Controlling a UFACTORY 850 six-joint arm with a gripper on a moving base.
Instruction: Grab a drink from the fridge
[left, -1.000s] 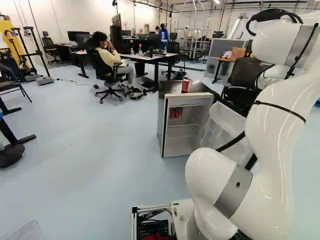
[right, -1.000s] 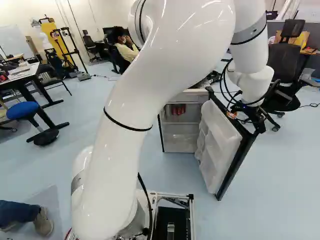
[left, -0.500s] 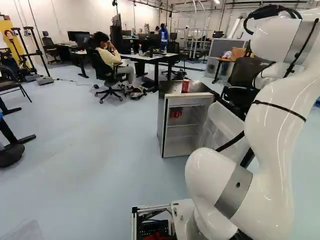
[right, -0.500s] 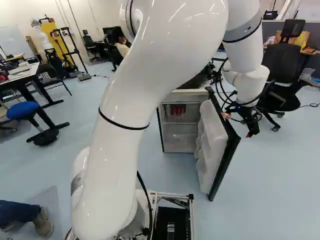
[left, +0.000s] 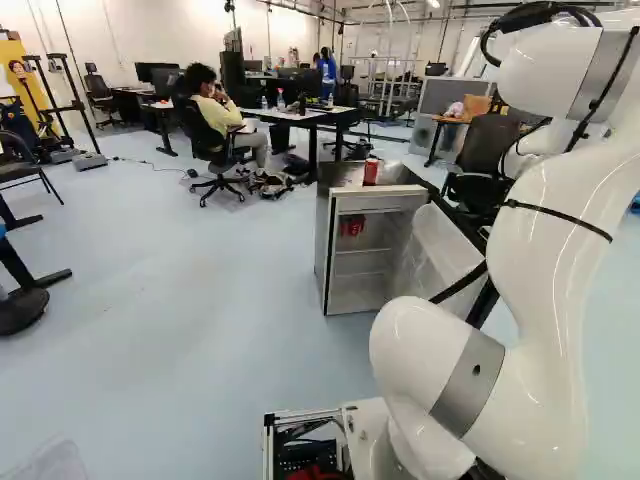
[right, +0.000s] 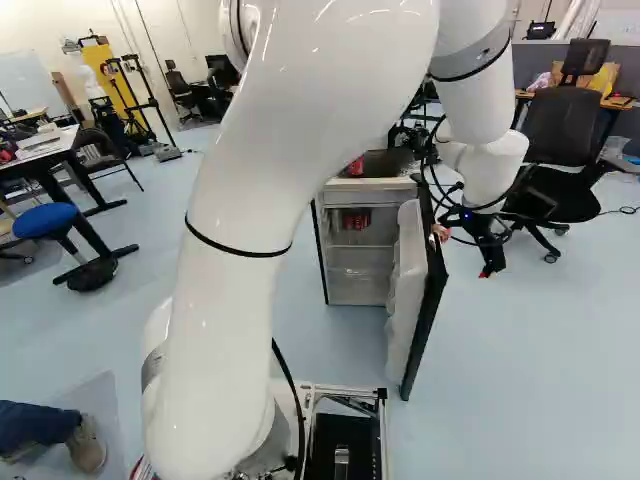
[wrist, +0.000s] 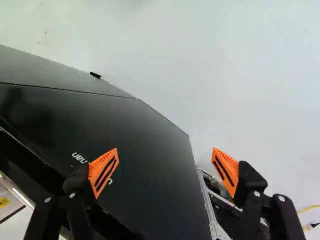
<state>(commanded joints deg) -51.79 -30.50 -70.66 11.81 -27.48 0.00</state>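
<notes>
Standing wide open, my gripper (right: 465, 250) is at the outer side of the fridge door (right: 412, 290) in the right base view. In the wrist view, one finger of the gripper (wrist: 165, 152) overlaps the door's black outer face (wrist: 145, 165) and the other is over the floor; nothing is gripped. Whether a finger touches the door, I cannot tell. The fridge (left: 375, 262) has its door part-way open. Red cans (right: 355, 220) are on its upper shelf, and a single red can (left: 371, 172) stands upright on top.
A black office chair (right: 560, 145) stands beyond the gripper. Desks (left: 305, 116) and a seated person are behind the fridge. To the left in the right base view are a blue stool (right: 45, 221) and a person's leg and shoe, near the base.
The fridge door has swung inward, toward the fridge's front. My arm and open gripper have moved the same way, leftward in the right base view. The base has stayed still.
</notes>
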